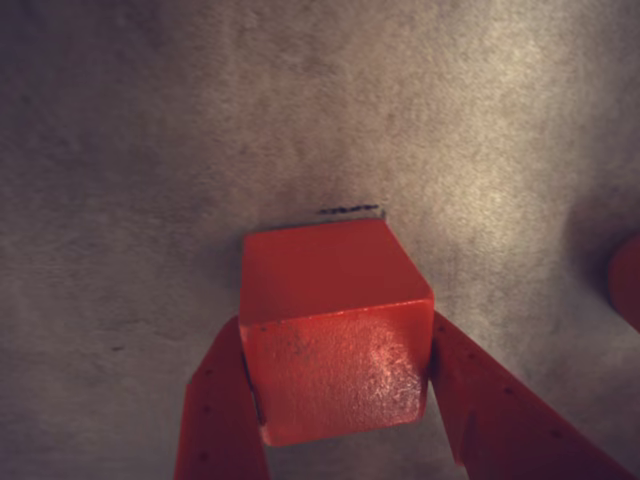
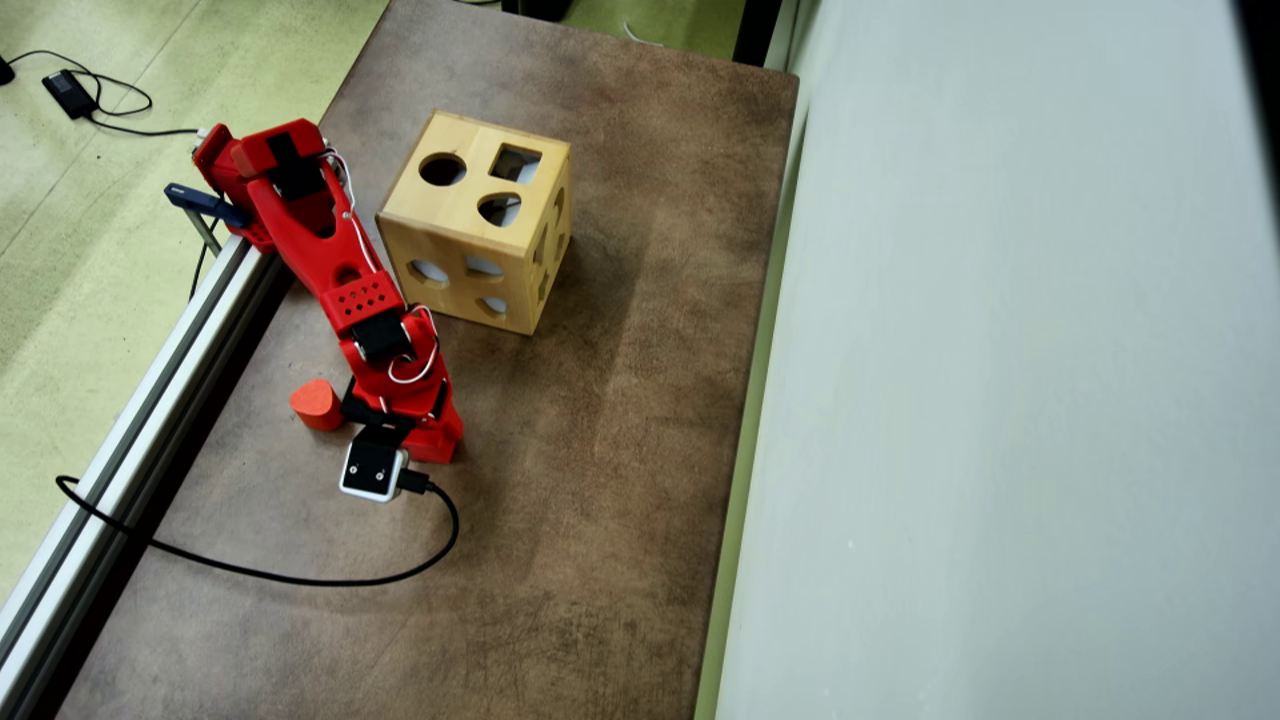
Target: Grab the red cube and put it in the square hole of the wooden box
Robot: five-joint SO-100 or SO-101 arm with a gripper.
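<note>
In the wrist view my gripper [image 1: 337, 335] is shut on the red cube [image 1: 335, 330]. One red finger [image 1: 222, 400] presses its left side and the other presses its right side. The cube sits just above or on the brown table; I cannot tell which. In the overhead view the gripper [image 2: 405, 425] points down at the table and hides the cube. The wooden box [image 2: 475, 220] stands farther up the table beside the arm's upper link, with its square hole [image 2: 515, 163] in the top face, up and to the right.
A red rounded block [image 2: 317, 403] lies on the table just left of the gripper and shows at the right edge of the wrist view [image 1: 625, 280]. A black cable [image 2: 300, 578] trails from the wrist camera. A metal rail [image 2: 150, 390] runs along the table's left edge.
</note>
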